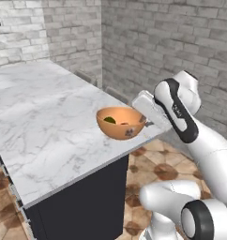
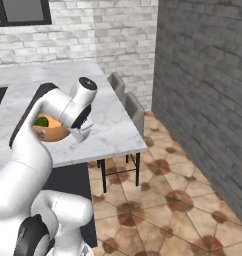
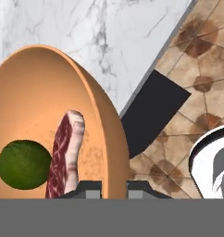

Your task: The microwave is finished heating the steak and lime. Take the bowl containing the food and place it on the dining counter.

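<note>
The gripper is closed tight on the rim of the bowl, one dark fingertip showing on the inside of the wall and the other on the outside in the hand view. The bowl is orange-tan with a paler inside, and in the left base view it sits at the near right corner of the dining counter, its underside right at the marble; whether it rests on the slab or hangs just above it cannot be told. The hand reaches it from the right, past the counter's edge, with the white arm bending up from the lower right of that view.

Inside the bowl lies the lime, round and green, and just beside it the steak, a red-purple marbled slice with a pale fatty edge, standing on its side against the bowl's wall. In the right base view the bowl is partly hidden behind the arm, with the lime peeking over its rim.

The counter is a white grey-veined slab on a dark base. Two grey chairs are tucked in at its far side, near the grey brick wall. The floor is brown patterned tile
</note>
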Tool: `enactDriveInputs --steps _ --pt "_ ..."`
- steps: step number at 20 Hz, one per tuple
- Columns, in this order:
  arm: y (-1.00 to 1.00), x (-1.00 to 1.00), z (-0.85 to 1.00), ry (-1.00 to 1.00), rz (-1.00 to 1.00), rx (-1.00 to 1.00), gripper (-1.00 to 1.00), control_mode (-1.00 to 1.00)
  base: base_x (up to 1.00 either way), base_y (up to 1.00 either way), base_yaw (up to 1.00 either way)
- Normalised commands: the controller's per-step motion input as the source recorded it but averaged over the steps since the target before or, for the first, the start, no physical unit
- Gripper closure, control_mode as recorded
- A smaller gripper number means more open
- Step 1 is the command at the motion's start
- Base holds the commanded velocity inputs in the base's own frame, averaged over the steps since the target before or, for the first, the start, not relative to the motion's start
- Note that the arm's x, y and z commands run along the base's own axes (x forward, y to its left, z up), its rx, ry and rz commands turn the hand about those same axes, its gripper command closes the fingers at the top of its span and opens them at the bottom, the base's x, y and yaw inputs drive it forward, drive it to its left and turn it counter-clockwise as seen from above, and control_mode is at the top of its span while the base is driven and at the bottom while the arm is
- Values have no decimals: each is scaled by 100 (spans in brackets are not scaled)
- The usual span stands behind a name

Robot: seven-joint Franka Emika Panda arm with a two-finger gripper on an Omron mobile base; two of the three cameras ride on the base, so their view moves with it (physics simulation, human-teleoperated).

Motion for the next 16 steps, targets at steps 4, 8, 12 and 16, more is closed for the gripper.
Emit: enactDriveInputs --steps 4,8,12,16 --pt "70 100 -35 0 -34 -7 100 -100 0 0 0" --pt "60 100 -34 0 -28 -14 100 -100 0 0 0" --pt "49 100 -59 0 -18 -17 100 -100 0 0 0" --pt "46 100 -58 0 -10 -21 100 -100 0 0 0"
